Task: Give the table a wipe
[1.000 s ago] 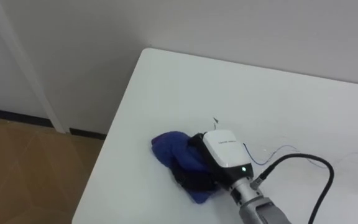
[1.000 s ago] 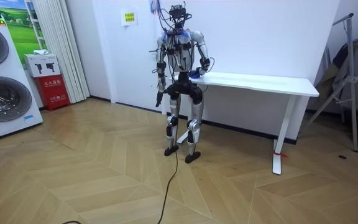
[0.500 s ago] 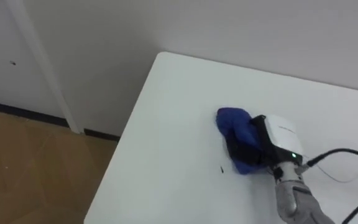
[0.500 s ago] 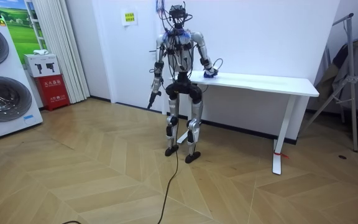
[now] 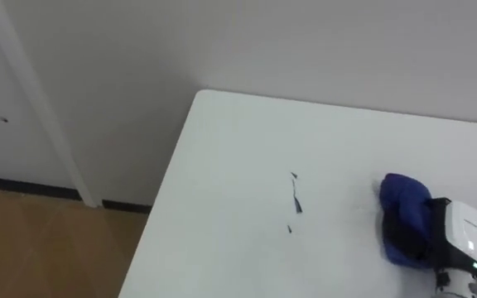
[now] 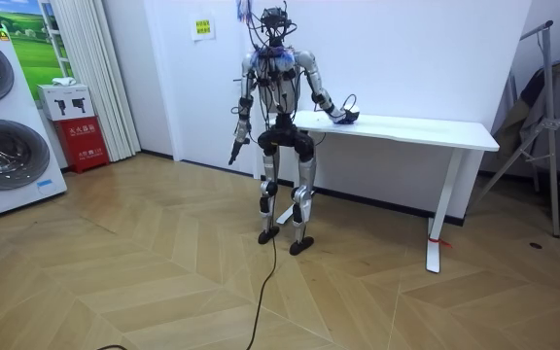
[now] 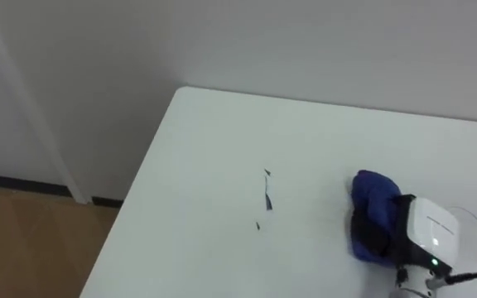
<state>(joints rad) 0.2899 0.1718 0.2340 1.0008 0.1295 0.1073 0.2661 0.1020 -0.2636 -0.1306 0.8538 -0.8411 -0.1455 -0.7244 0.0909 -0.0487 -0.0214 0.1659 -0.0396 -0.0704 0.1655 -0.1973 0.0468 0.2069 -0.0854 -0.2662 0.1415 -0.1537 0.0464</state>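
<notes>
Blue crumpled cloth [image 5: 400, 211] on white rectangular tabletop [image 5: 247, 157], toward its right, bunched beneath right hand [image 5: 464, 238] with white back cover; finger posture against fabric, flat or curled, impossible to tell. Small dark specks [image 5: 295, 199] left of cloth, well apart, not yet wiped. Best to press down evenly, sweep leftward straight over specks, keep fabric spread rather than balled, and stop short of table edge. Left hand [image 6: 232, 153] hanging beside hip, finger posture unreadable.

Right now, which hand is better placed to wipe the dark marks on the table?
Right. The right hand is on the blue cloth, on the table right of the dark marks; the left hand hangs at the robot's side.
</notes>
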